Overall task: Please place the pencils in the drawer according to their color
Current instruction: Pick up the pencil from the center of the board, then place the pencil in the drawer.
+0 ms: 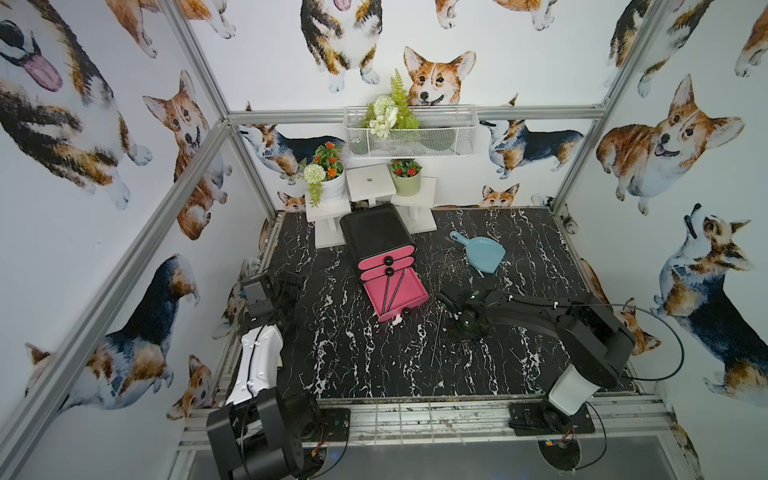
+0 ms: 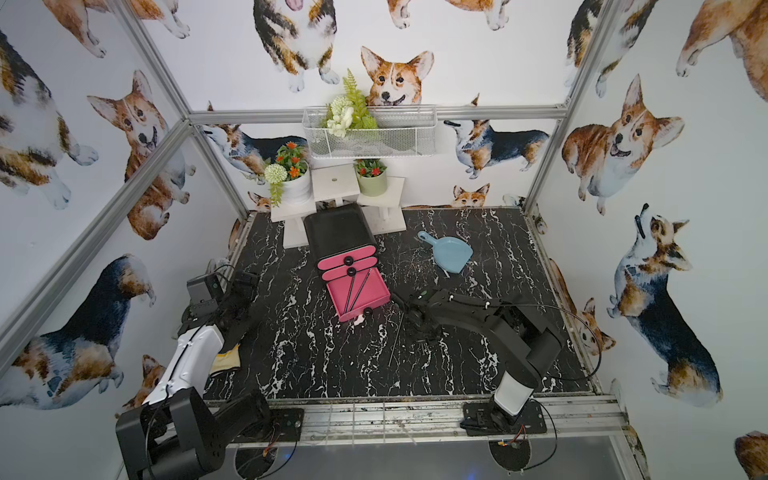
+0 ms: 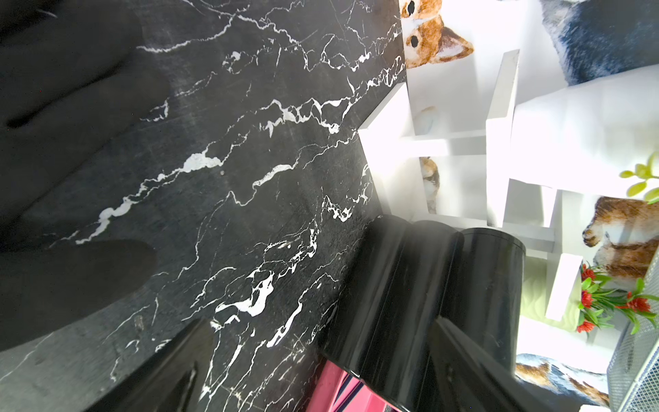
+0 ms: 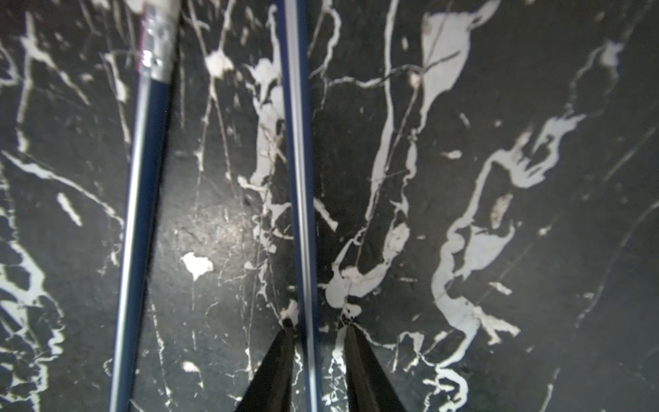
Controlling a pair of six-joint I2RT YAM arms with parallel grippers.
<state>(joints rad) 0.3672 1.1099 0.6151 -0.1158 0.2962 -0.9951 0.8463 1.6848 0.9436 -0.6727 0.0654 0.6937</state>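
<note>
The drawer [image 1: 376,232] is a black chest with pink fronts. Its lowest tray [image 1: 409,297] is pulled out and holds two dark pencils [image 1: 387,293]. My right gripper [image 4: 321,328] is low over the table just right of that tray. It stands open astride a dark pencil [image 4: 303,214], which lies against one fingertip [image 4: 285,342] with a gap to the other. A second dark pencil [image 4: 142,214] with a metal ferrule lies beside it. In a top view one pencil [image 1: 437,336] runs toward the front from the right gripper [image 1: 444,305]. My left gripper [image 3: 321,321] is wide open and empty, left of the chest [image 3: 428,285].
A blue dustpan [image 1: 482,253] lies at the back right. White stands with flower pots [image 1: 332,187] crowd the back wall behind the chest, under a wire basket [image 1: 411,133]. A yellow cloth [image 2: 226,359] shows by the left arm.
</note>
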